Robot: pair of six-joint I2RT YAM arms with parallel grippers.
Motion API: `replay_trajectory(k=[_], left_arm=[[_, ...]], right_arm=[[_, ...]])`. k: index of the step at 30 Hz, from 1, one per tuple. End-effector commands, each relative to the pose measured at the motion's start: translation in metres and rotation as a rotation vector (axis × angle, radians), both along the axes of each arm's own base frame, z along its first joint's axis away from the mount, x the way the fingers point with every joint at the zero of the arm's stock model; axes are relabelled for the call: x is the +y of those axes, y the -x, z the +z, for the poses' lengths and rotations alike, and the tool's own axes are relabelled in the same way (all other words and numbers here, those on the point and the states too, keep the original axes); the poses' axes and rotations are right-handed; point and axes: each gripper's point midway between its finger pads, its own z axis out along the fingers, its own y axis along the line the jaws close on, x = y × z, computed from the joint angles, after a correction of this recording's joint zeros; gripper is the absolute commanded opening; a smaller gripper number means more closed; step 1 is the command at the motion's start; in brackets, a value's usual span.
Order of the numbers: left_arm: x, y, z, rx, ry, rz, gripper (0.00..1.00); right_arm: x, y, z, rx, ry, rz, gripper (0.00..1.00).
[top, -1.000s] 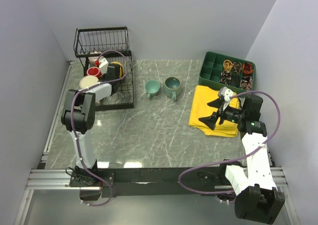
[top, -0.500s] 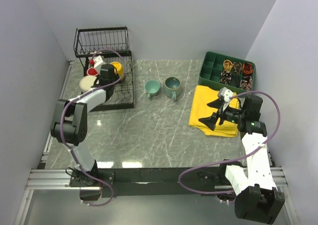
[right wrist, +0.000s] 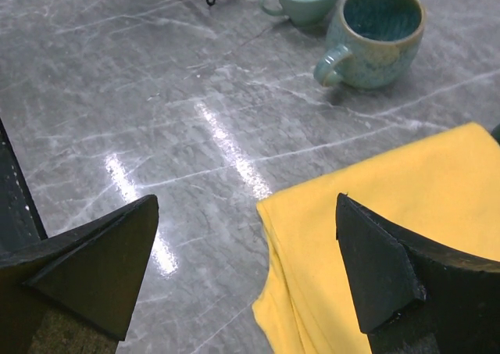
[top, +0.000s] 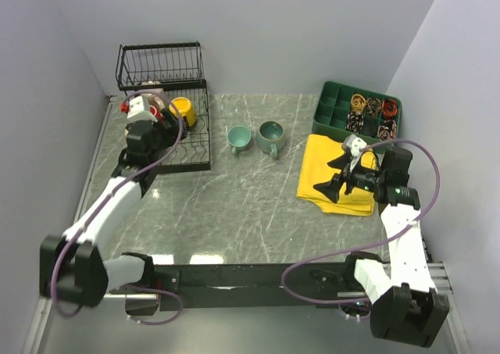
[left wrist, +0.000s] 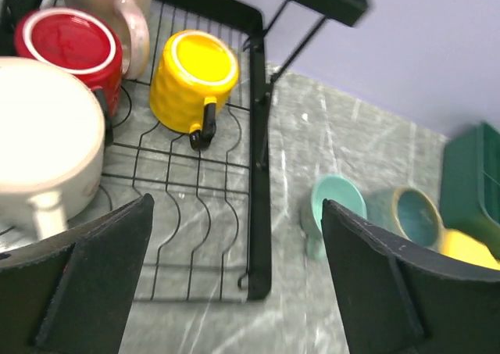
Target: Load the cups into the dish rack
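Four mugs are in the rack already: red, yellow, cream and beige, all bunched at upper left of the left wrist view. The two teal mugs sit on the table at centre top of the overhead view, almost touching.

The left claw is spread wide with nothing in it, over the rack's front wires. The right claw is spread and empty too, over the yellow cloth at right.

The next job looks like fetching the darker teal one, which is closest to the yellow cloth. The right arm should probably move over from the cloth first, then come down on that mug's right wall, away from its neighbour, one finger inside the rim. The open wires below the yellow mug look like the spot for it.
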Motion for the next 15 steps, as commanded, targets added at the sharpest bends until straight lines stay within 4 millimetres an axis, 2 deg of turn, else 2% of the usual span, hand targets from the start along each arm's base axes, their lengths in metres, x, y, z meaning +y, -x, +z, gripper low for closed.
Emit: replay_trajectory(k=[1, 2, 3, 4, 5, 6, 7, 8, 9, 10, 12, 13, 14, 15], left_arm=[[-0.003, 0.039, 0.020, -0.023, -0.063, -0.103, 0.95], [-0.005, 0.046, 0.022, -0.027, -0.076, -0.130, 0.96], [-0.005, 0.057, 0.029, -0.042, -0.089, -0.151, 0.96], [-0.008, 0.067, 0.018, -0.010, -0.119, -0.193, 0.96], [-0.006, 0.073, 0.016, -0.008, -0.133, -0.197, 0.97], [-0.006, 0.085, 0.021, -0.036, -0.135, -0.210, 0.99], [-0.004, 0.092, 0.006, -0.008, -0.138, -0.209, 0.99], [-0.003, 0.098, 0.004, -0.016, -0.138, -0.208, 1.00], [-0.002, 0.105, 0.010, -0.053, -0.131, -0.205, 0.99], [-0.002, 0.108, 0.010, -0.060, -0.120, -0.204, 0.97], [0.003, 0.110, 0.022, -0.113, -0.123, -0.177, 0.97], [0.002, 0.109, 0.024, -0.126, -0.125, -0.180, 0.96], [0.002, 0.109, 0.024, -0.122, -0.128, -0.185, 0.96], [0.001, 0.108, 0.021, -0.105, -0.132, -0.188, 0.96]], right_arm=[[-0.001, -0.015, 0.007, 0.107, 0.023, -0.030, 1.00], [-0.001, -0.025, 0.011, 0.137, 0.041, -0.030, 1.00], [0.011, -0.026, 0.009, 0.167, 0.065, 0.007, 1.00], [0.015, -0.028, 0.007, 0.207, 0.084, 0.004, 1.00], [0.014, -0.043, 0.005, 0.233, 0.134, -0.029, 1.00], [0.020, -0.049, 0.004, 0.274, 0.135, -0.044, 1.00], [0.030, -0.055, 0.003, 0.294, 0.152, -0.044, 1.00], [0.032, -0.072, 0.004, 0.318, 0.166, -0.076, 1.00], [0.036, -0.079, 0.006, 0.356, 0.153, -0.101, 1.00], [0.044, -0.091, 0.009, 0.357, 0.146, -0.119, 1.00], [0.046, -0.124, 0.010, 0.403, 0.138, -0.235, 1.00], [0.048, -0.134, 0.011, 0.414, 0.137, -0.271, 1.00], [0.056, -0.154, 0.012, 0.409, 0.134, -0.307, 1.00], [0.054, -0.166, 0.011, 0.434, 0.122, -0.385, 1.00]])
